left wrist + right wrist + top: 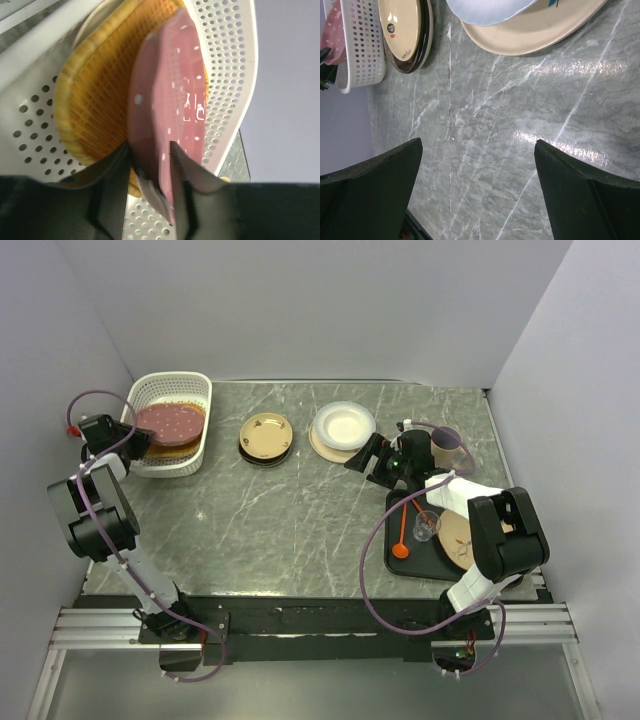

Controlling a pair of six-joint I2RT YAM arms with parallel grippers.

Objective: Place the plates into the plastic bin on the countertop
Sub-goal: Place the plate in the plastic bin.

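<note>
The pink polka-dot plate (170, 422) (170, 100) lies in the white plastic bin (204, 430) (225, 75) on top of an orange-brown squarish plate (100, 100). My left gripper (140, 440) (150, 150) reaches over the bin's left side, its fingers opening around the pink plate's rim. A small tan plate (266, 434) (402, 25) rests on a dark brown one mid-counter. A pale blue-and-white plate (343, 424) (485, 10) sits on a cream plate (530, 35). My right gripper (365, 462) (477, 145) hovers open over the bare countertop (495, 125) beside that stack.
A flat black tray (395, 548) at the right front holds an orange spoon (400, 535), a small glass (427, 525) and a patterned tan plate. A mug (447, 448) stands behind the right arm. Walls close in the left, back and right sides.
</note>
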